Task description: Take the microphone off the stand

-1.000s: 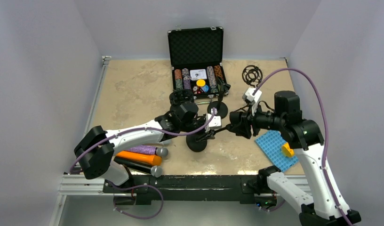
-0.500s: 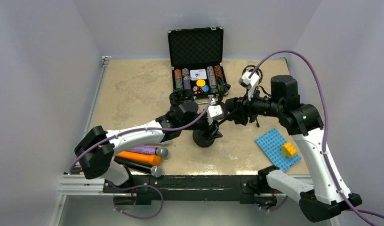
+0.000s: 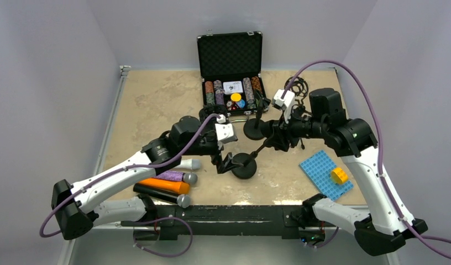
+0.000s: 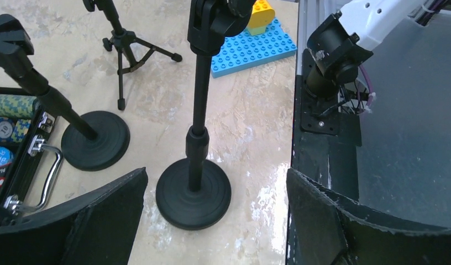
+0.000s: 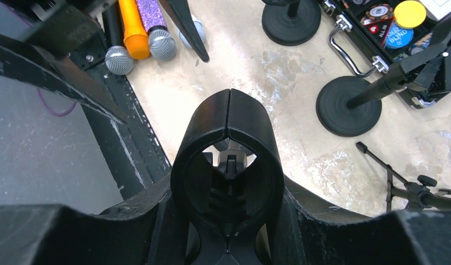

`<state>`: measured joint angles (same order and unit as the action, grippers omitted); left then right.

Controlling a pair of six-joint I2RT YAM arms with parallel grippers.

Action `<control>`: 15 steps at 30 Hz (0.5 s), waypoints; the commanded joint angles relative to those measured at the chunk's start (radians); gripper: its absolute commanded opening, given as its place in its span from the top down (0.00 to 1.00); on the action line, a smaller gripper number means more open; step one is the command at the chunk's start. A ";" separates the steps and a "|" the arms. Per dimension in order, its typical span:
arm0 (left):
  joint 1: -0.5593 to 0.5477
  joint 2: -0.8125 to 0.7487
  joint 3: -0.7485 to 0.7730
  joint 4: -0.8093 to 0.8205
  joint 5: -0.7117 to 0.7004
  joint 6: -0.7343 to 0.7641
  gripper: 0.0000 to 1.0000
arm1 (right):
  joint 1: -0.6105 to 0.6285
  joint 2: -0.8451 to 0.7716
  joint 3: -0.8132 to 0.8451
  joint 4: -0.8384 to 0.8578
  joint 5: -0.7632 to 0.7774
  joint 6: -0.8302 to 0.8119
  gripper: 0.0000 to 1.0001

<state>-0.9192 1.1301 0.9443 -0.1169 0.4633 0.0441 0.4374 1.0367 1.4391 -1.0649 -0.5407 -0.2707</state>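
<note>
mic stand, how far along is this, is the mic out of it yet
Done: the clip is empty, and a pale microphone lies on the table beside the purple one and the orange one. In hand: the right gripper is shut on that clip; the left gripper is open and empty. Left: probably only releasing the stand and drawing back.

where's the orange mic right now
In the top view the orange microphone lies at the near left of the table, between the purple glitter microphone and the black microphone.
</note>
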 commanded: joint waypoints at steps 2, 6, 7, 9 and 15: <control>0.015 -0.096 0.003 -0.167 0.029 0.083 0.01 | 0.053 0.040 0.093 0.001 0.024 -0.048 1.00; 0.028 -0.131 0.011 -0.232 0.031 0.153 0.02 | 0.116 0.089 0.126 -0.030 0.092 -0.084 1.00; 0.034 -0.139 0.011 -0.243 0.037 0.155 0.02 | 0.130 0.106 0.135 -0.039 0.102 -0.090 1.00; 0.044 -0.156 0.014 -0.275 0.044 0.168 0.02 | 0.153 0.131 0.152 -0.056 0.128 -0.096 1.00; 0.059 -0.262 0.010 -0.404 0.033 0.222 0.02 | 0.229 0.194 0.175 -0.084 0.208 -0.127 1.00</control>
<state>-0.8703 0.9508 0.9443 -0.4271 0.4866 0.2100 0.6289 1.2221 1.5585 -1.1603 -0.3985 -0.3557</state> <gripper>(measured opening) 0.980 0.479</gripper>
